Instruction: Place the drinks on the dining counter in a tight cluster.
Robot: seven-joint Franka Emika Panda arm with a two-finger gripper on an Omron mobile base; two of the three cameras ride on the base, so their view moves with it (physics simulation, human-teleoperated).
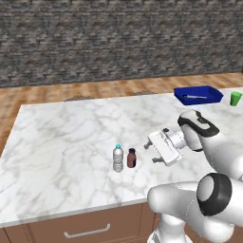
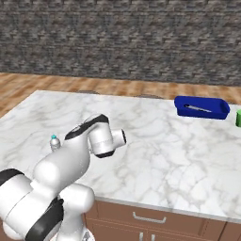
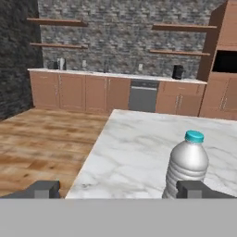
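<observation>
White, grey-veined marble tops the dining counter (image 1: 61, 142), and two drinks stand on it side by side, nearly touching. One is a clear water bottle (image 1: 118, 158) with a blue cap; the other is a small purple-brown bottle (image 1: 131, 158) at its 3 o'clock in the left base view. Both are upright, long axes vertical, caps pointing straight up. They sit near the counter's front edge, above the brown drawer fronts.

The gripper (image 1: 153, 153) lies level at 3 o'clock of the pair, its fingers spread wide and holding nothing, aimed toward the bottles. In the hand view the water bottle (image 3: 186, 165) stands just beyond the right-hand fingertip (image 3: 196, 189).

At the counter's far end, toward 1 o'clock, one blue tray (image 1: 198, 95) sits beside one green cup (image 1: 235, 98).
</observation>
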